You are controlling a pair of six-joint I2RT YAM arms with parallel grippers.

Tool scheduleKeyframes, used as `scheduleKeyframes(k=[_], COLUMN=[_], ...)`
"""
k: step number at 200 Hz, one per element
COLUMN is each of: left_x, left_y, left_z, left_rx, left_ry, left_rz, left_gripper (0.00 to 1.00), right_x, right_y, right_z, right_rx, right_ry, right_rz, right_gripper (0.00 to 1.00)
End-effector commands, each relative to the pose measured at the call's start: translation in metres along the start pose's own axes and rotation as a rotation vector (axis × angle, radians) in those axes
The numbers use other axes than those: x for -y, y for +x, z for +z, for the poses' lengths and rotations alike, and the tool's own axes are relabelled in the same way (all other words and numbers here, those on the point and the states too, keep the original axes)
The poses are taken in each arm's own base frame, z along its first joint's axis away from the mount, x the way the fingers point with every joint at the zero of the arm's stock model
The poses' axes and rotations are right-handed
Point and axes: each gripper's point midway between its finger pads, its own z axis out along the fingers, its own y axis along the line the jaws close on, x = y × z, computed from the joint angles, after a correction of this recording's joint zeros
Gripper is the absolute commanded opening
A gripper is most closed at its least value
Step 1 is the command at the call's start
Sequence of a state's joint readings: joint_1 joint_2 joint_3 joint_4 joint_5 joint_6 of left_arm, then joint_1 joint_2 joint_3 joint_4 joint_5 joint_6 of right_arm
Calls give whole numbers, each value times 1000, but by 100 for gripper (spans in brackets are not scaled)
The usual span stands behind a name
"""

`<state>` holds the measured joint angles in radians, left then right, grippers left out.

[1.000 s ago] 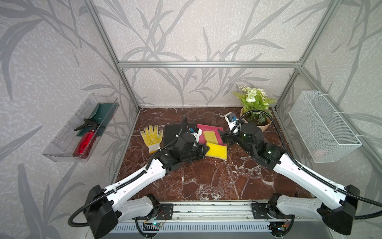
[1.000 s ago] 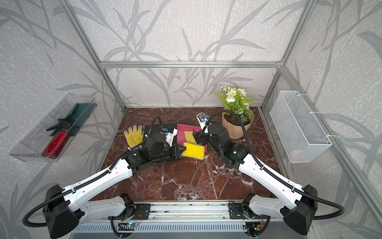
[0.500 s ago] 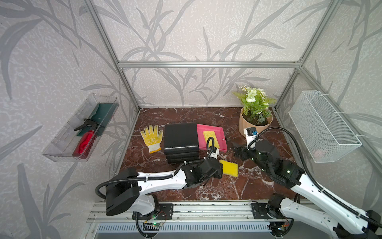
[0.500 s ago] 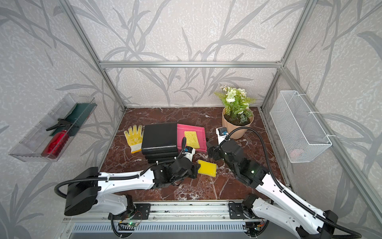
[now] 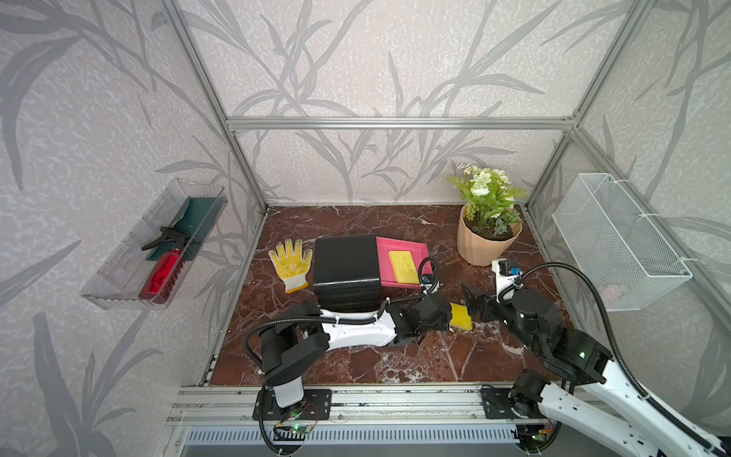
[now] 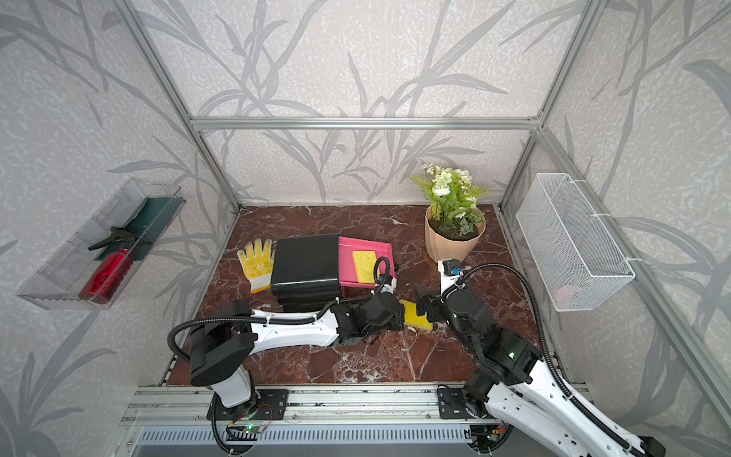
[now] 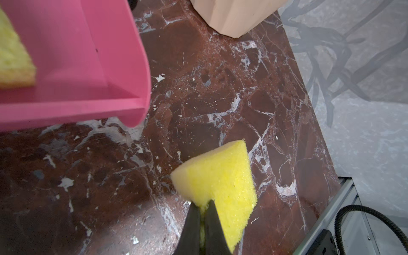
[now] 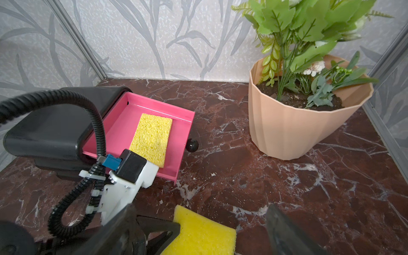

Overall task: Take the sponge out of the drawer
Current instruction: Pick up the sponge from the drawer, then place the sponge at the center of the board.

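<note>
since a second ago both arms have drawn back from the pink drawer (image 5: 401,245) to the front of the counter (image 5: 356,364), and the sponge (image 5: 462,316) has come out with them. the left gripper (image 7: 202,206) has its fingers pinched narrow on the sponge's edge, low over the marble. just beside it, the right gripper (image 5: 476,305) faces the sponge with fingers (image 8: 284,231) spread wide, gripping nothing. behind, the drawer stands pulled out of the black cabinet (image 5: 346,269), a second sponge (image 5: 402,267) lying flat inside. beside the cabinet lies a yellow glove (image 5: 290,261); a potted plant (image 5: 480,247) stands nearer the back wall.
</note>
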<state>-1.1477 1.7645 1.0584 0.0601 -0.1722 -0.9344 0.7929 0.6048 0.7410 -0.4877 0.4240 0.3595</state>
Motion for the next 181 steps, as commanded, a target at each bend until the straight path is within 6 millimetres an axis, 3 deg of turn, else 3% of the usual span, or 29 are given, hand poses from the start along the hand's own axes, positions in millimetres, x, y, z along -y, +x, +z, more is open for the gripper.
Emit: scheduleKeyframes(k=[1, 136, 181], left_x=[-3, -22, -23], left_y=[2, 4, 2], left_z=[10, 37, 32], left_rx=[-33, -89, -83], left_ry=[-19, -16, -14], left_rz=[-58, -167, -164], left_gripper=[0, 0, 19], right_x=[7, 16, 19], right_y=[3, 5, 6], right_z=[-3, -1, 1], right_rx=[1, 5, 2], right_ry=[26, 79, 100], right_rz=[11, -10, -18], right_gripper=[91, 91, 91])
